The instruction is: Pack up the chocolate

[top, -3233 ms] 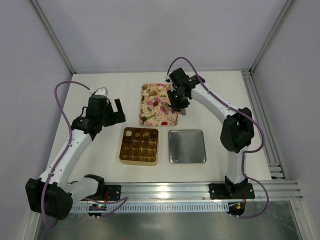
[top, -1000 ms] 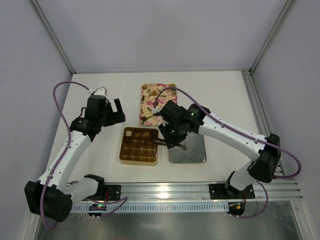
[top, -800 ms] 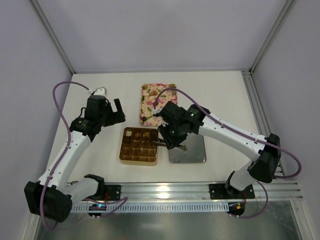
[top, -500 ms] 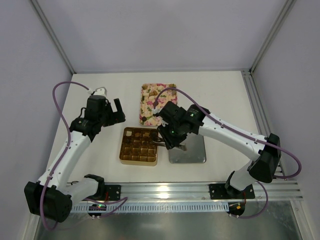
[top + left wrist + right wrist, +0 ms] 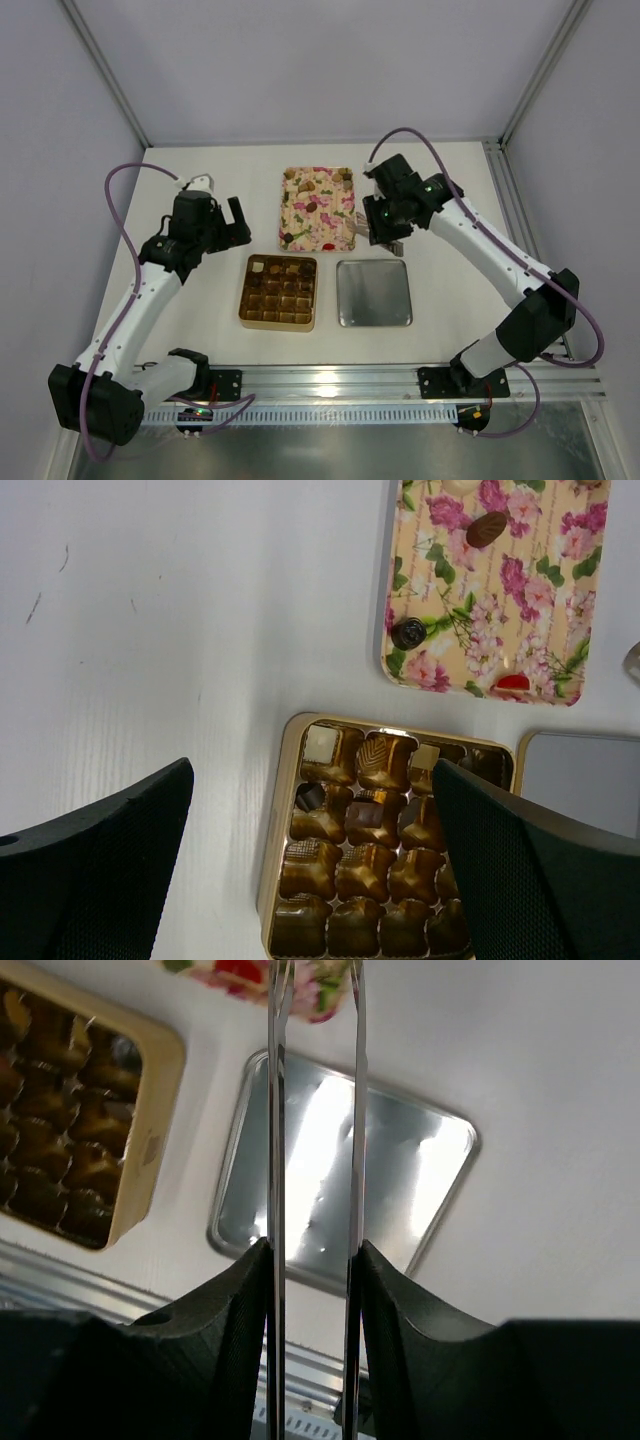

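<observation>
Chocolate packing, a piece just set in the box: right gripper (image 5: 374, 222) sweeping right past the flowered tray (image 5: 298, 190), tweezers (image 5: 277, 1110) in hand.

Chocolate (image 5: 487, 528): a few loose pieces lie on the flowered tray, the rest sit in cells of the gold box (image 5: 243, 300) just in front of it, and a silver tray (image 5: 374, 293) lies beside the box. Right gripper: fingers clenched on the two tweezer blades, which stand slightly apart with nothing visible between them; the tips run out of the wrist view, so their contents are not certain. Left gripper (image 5: 228, 222): jaws spread wide, holding nothing, hovering left of the box. Judged next move: lower the tweezer tips astride one loose piece, pinch lightly so it does not slip or mark, then carry it to a free cell. Which cells are free is hard to tell here.
</observation>
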Action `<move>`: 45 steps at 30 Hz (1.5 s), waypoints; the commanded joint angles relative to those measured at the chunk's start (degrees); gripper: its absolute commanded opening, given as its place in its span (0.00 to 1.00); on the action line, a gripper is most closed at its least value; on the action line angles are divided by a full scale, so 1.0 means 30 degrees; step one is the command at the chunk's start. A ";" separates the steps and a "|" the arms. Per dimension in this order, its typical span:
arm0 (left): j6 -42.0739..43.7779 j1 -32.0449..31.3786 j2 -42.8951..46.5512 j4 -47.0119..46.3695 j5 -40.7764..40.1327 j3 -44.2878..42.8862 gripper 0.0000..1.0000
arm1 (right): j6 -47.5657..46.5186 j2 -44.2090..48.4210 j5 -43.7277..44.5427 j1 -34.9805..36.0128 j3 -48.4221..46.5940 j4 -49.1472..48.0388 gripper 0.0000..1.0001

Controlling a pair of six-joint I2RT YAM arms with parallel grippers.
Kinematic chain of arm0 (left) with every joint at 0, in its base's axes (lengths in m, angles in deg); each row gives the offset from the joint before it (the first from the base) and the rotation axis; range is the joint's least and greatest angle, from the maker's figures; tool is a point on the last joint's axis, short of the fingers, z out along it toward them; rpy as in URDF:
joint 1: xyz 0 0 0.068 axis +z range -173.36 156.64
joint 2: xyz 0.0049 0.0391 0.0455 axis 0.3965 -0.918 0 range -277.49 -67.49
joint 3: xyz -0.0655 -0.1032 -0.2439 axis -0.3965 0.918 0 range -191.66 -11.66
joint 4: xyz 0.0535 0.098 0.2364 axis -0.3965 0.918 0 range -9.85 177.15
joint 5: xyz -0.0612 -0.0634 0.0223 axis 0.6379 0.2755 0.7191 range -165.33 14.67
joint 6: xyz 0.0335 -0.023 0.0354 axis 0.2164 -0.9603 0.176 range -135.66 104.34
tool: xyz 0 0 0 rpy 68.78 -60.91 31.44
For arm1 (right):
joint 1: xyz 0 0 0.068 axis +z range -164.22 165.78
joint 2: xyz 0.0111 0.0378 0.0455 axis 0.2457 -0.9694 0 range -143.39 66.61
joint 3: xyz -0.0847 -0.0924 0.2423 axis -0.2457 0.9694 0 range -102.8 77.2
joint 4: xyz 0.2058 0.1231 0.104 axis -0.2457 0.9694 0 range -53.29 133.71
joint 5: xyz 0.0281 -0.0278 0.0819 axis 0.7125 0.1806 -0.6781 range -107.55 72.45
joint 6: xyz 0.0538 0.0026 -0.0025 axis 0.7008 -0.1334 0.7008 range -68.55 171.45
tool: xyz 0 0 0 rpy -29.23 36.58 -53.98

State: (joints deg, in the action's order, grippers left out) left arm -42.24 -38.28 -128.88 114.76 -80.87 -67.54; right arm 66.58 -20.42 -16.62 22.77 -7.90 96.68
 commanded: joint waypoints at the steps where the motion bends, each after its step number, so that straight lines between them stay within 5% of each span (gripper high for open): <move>1: -0.0043 0.0021 0.0364 -0.0140 0.0381 -0.0241 1.00 | -0.0621 0.0269 0.0716 -0.2189 -0.0725 -0.1613 0.41; 8: -0.0131 0.0021 0.0364 -0.0228 0.0909 -0.0270 1.00 | -0.0534 -0.1459 0.1388 -0.6844 -0.0988 -0.3785 0.41; 19: -0.0219 0.0021 0.0540 -0.0345 0.1378 -0.0212 0.99 | -0.0563 -0.5265 0.2736 -1.0774 -0.1106 -0.6539 0.41; 45: -0.0395 -0.0008 0.0364 -0.0580 0.2433 -0.0066 1.00 | -0.1004 -1.0046 0.0685 -1.2771 -0.0755 -0.5252 0.77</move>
State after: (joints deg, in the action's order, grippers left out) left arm -42.90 -38.28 -128.55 114.65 -74.36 -67.54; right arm 63.61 -51.21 -14.28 -15.57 -9.39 80.18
